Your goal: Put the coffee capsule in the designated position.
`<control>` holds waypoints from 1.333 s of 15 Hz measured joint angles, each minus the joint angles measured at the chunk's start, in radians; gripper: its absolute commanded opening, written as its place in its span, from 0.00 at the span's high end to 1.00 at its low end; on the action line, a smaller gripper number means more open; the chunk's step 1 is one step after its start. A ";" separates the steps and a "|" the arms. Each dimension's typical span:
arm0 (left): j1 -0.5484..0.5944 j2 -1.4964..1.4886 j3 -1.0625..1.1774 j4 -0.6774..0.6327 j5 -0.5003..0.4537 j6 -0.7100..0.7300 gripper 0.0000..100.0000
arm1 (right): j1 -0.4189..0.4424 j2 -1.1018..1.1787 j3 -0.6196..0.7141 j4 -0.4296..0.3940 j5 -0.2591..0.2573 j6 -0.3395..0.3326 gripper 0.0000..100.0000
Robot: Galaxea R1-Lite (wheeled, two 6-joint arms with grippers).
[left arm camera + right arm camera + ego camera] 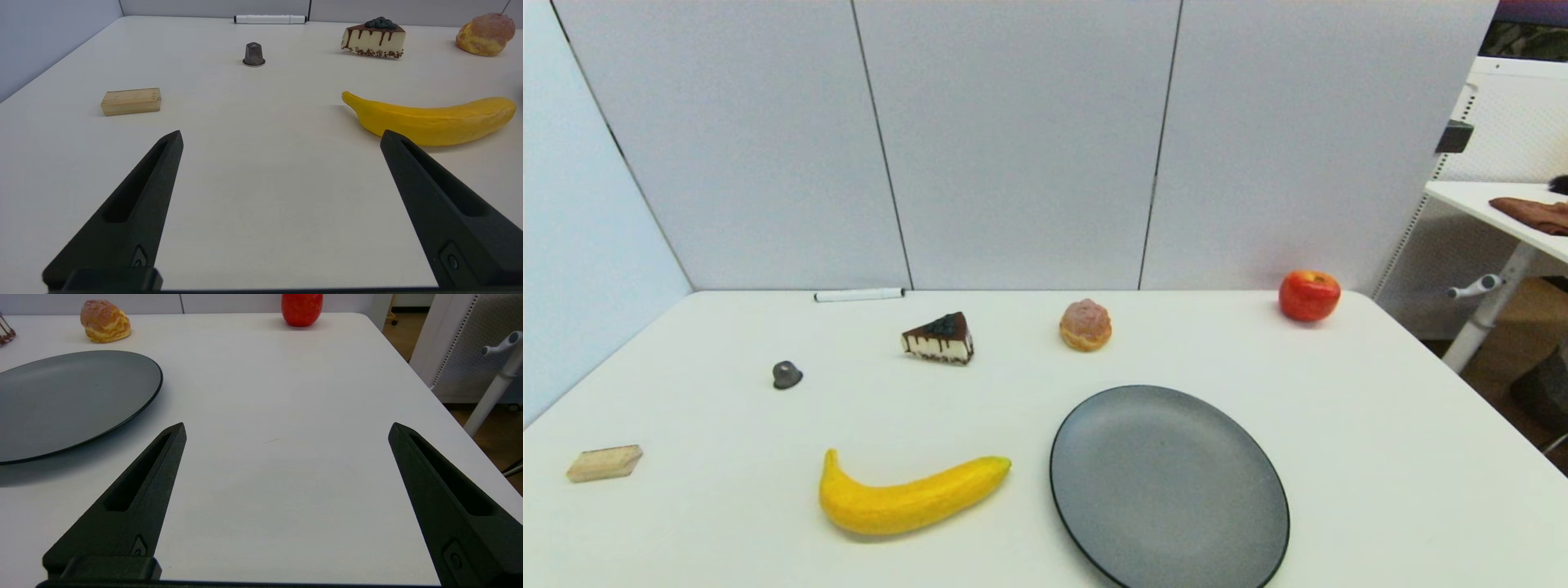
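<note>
Wide-spread left claw low over table, coffee capsule upright well beyond.

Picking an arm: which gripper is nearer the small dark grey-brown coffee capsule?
Left. The left gripper faces the coffee capsule across bare table; the right gripper faces the table's far side.

White panel walls stand behind and left of the white table.

Head cam high, fwd-down; wrist cams low; shared: cream puff, table-level
</note>
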 measured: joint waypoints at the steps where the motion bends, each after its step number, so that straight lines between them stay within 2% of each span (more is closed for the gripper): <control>1: 0.000 0.000 0.000 0.000 0.000 0.000 0.00 | 0.000 0.000 0.000 0.000 0.000 0.000 0.00; 20: 0.000 0.000 0.000 0.000 0.000 -0.002 0.00 | 0.000 0.000 0.000 0.000 0.000 0.000 0.00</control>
